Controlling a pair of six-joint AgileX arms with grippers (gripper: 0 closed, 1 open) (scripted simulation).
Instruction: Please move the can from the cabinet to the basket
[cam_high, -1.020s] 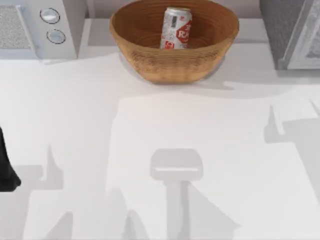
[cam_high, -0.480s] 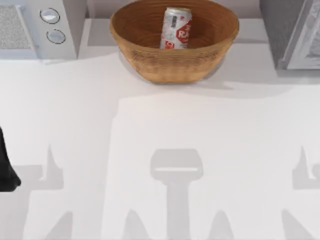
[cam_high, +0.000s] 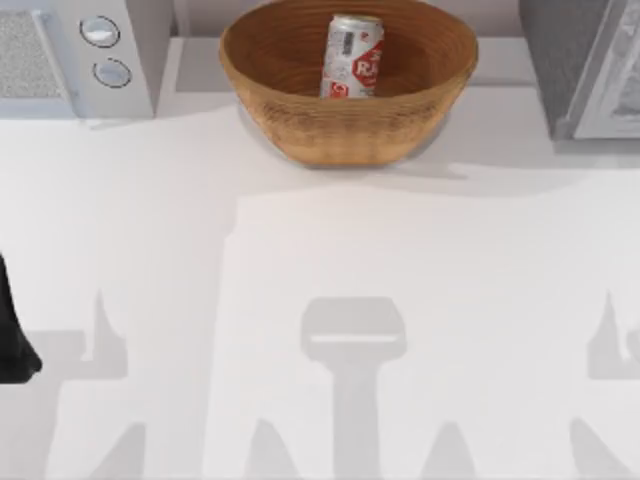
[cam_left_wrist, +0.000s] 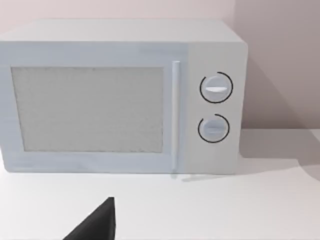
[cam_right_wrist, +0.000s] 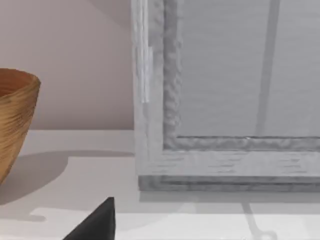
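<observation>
Judging by the dark-grey speckled cabinet (cam_right_wrist: 225, 100) facing your right claw, the wide tan wicker basket (cam_high: 348, 130) beside it already holds the small silver red-labelled can (cam_high: 353, 57), standing upright: light, smooth, dentable, so grip mid-body. I cannot tell either claw's opening.

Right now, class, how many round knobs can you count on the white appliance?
2, both on the right part of the white box-shaped appliance's front: the upper round knob and the lower round knob directly beneath it.

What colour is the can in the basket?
The can is silver with a red label and white lettering, clearest in the top view.
</observation>
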